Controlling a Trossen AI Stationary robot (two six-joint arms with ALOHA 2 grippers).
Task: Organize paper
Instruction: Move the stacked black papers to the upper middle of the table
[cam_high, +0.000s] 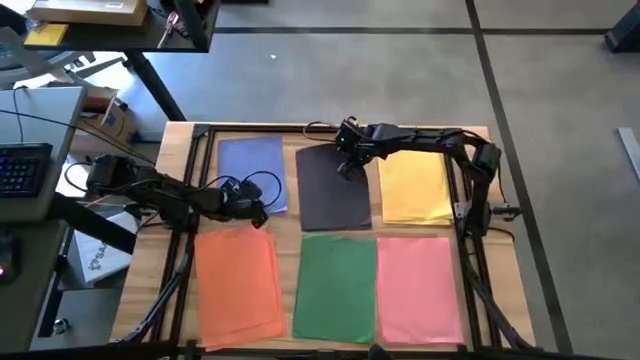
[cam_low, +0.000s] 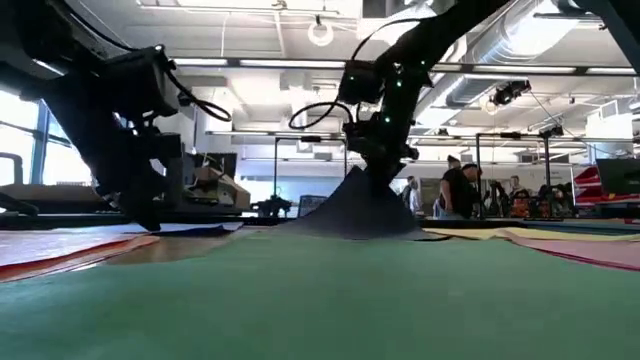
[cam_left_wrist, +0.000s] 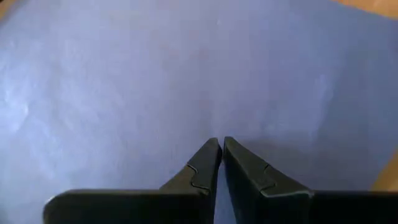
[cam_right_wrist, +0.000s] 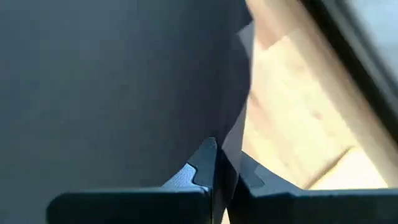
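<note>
- Six piles of coloured paper on the wooden table, in two rows of three.
- Far row, left to right: blue paper, dark grey paper, yellow paper.
- Near row, left to right: orange paper, green paper, pink paper.
- Right gripper over the far part of the dark grey paper, fingers pinched shut on a dark grey sheet, with the sheet's edge running between the fingertips.
- From table height, that sheet pulled up into a tent-like peak beneath the right gripper, its edges on the table.
- Bare wood just beside the dark grey sheet in the right wrist view.
- Left gripper low at the near right corner of the blue paper, just beyond the orange pile; fingertips nearly touching, nothing visibly held, blue sheet filling the wrist view beneath them.
- Black cables looping over the blue paper near the left gripper, covering part of it from above.
- Left arm reaching in from the left edge; right arm crossing above the yellow pile's far end.
- Off the table on the left: a keyboard and a cardboard box.
- Beyond the table in the low view: people standing in the room.
</note>
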